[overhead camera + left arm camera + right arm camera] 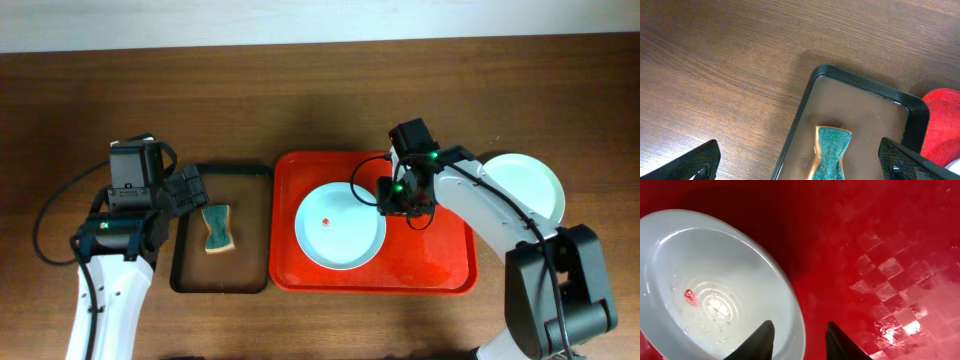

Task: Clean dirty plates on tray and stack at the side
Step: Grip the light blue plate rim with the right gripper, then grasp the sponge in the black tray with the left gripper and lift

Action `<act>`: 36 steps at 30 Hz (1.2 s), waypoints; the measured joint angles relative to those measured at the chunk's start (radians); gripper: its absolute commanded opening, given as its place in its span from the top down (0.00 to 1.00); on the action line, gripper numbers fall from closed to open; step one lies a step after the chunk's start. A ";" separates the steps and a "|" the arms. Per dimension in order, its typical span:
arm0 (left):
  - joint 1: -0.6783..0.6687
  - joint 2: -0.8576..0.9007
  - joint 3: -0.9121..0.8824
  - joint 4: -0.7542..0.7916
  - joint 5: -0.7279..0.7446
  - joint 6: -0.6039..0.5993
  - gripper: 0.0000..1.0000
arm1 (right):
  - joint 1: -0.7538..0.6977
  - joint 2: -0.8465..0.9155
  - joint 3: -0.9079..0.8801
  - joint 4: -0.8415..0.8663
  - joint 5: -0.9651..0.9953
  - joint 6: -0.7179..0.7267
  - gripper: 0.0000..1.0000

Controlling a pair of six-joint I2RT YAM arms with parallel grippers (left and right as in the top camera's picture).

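A pale blue plate (335,228) with a small red smear (690,296) lies on the red tray (450,270). My right gripper (398,200) is open at the plate's right rim. In the right wrist view the gripper (799,340) straddles the rim, one finger over the plate (715,280) and one over the wet tray (880,255). A pale whitish plate (525,182) lies on the table right of the tray. My left gripper (192,192) is wide open and empty above a green sponge (218,228); the left wrist view (800,162) shows the same.
The sponge (831,152) lies in a narrow black tray (268,235) just left of the red tray. The black tray's rim (860,80) and a corner of the red tray (942,120) show in the left wrist view. Brown wooden table all round.
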 measured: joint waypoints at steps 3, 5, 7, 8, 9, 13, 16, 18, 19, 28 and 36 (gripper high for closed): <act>0.000 0.000 0.000 0.000 0.000 0.000 0.01 | 0.000 0.000 0.000 0.000 0.012 0.000 0.64; 0.000 0.000 0.000 0.000 0.000 0.000 0.01 | 0.000 0.000 -0.005 0.006 0.016 0.000 0.63; 0.000 0.000 0.000 0.000 0.000 0.000 0.01 | 0.000 0.000 -0.033 0.026 0.018 0.000 0.63; 0.000 0.000 0.000 0.000 0.000 0.000 0.01 | 0.000 0.000 -0.037 0.029 0.018 -0.001 0.63; 0.000 0.000 0.000 0.000 0.000 0.000 0.01 | 0.000 0.000 -0.037 0.034 0.018 0.000 0.63; 0.000 0.000 0.000 0.000 0.000 0.000 0.01 | 0.003 0.000 -0.037 0.043 0.019 0.000 0.64; 0.000 0.000 0.000 0.000 0.000 0.000 0.01 | 0.039 0.024 -0.037 0.067 0.050 0.000 0.72; 0.000 0.000 0.000 0.000 0.000 0.000 0.01 | 0.040 0.046 -0.039 0.076 0.064 -0.001 0.80; 0.000 0.000 0.000 0.000 0.000 0.000 0.01 | 0.040 0.056 -0.040 0.076 0.066 -0.001 0.91; 0.000 0.000 0.000 0.000 0.000 0.000 0.01 | 0.013 0.051 -0.042 0.006 0.064 0.133 0.71; 0.000 0.000 0.000 0.000 0.000 0.000 0.01 | 0.013 0.043 -0.044 0.008 0.069 0.141 0.91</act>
